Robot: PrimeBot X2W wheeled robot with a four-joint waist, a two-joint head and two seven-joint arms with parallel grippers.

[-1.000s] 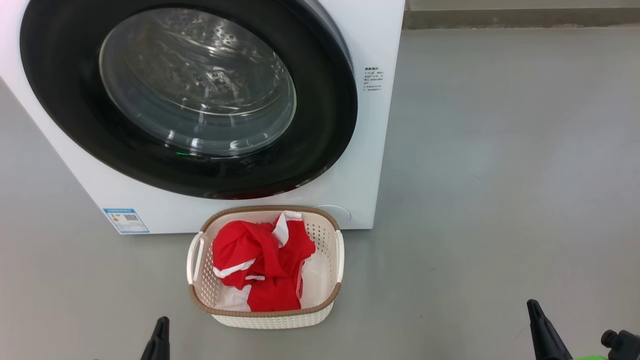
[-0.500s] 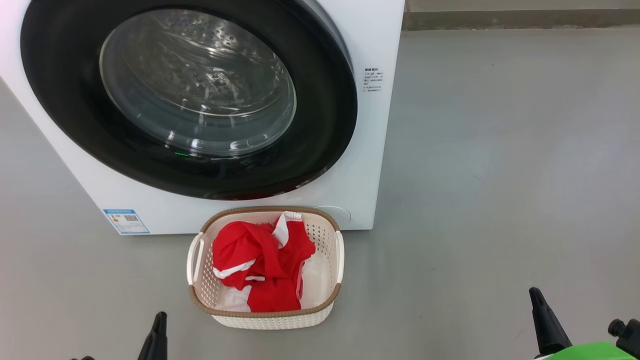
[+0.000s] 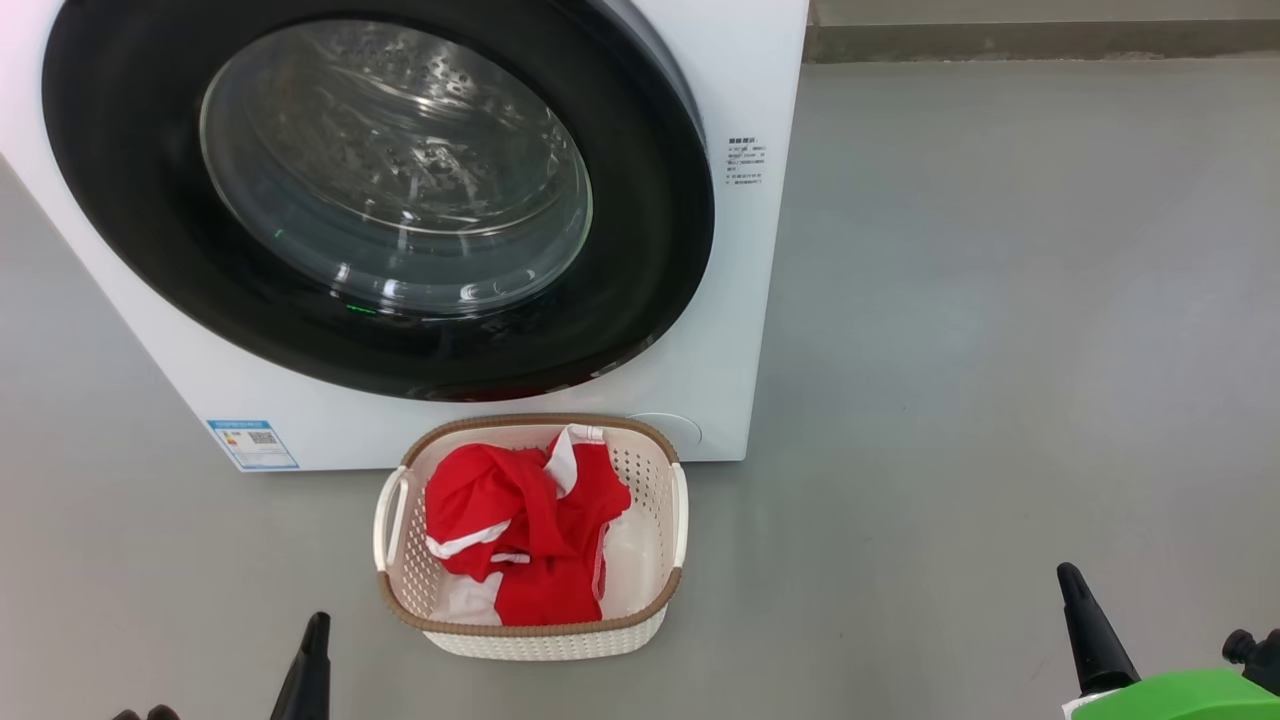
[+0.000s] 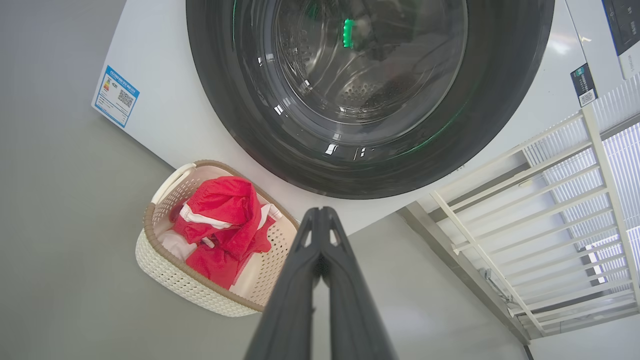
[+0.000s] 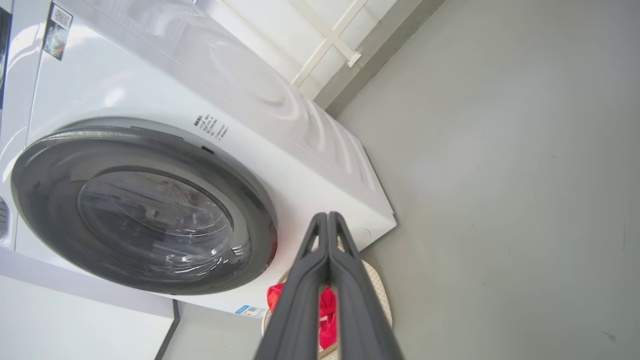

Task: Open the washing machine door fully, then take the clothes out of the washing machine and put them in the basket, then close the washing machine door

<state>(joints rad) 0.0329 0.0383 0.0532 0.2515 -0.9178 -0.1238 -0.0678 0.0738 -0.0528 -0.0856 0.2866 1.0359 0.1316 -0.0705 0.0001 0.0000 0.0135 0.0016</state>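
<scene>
Smooth grey floor point(image 3: 1000, 300) carries the whole scene. At its centre the washing machine door point(image 3: 130, 230) lies flush against the white front of the washing machine point(image 3: 745, 250). No gap breaks its black ring in the head view or the right wrist view, so it reads as shut. Through the glass bowl point(image 3: 400, 170) the perforated drum point(image 4: 370, 95) shows bare steel and no red, which suggests nothing remains inside. The clothes point(image 3: 520, 520) lie heaped in the basket point(image 3: 655, 470), red folds with white trim reaching about the rim and sitting toward its left side. The basket stands on the floor just beside the machine's front, below the door's lower edge and a little right of the blue label sticker point(image 3: 252, 443). That spot probably keeps the carry from drum to basket short while leaving the door room to swing above it. Farther out, the left hand point(image 4: 320, 212) has its two dark fingers pressed together on nothing, off the basket's near left corner in the head view. The right hand point(image 5: 327, 216) is likewise pressed together and empty, well apart from the basket on its right. With all three steps apparently done, both hands seem parked low and clear of the machine.
</scene>
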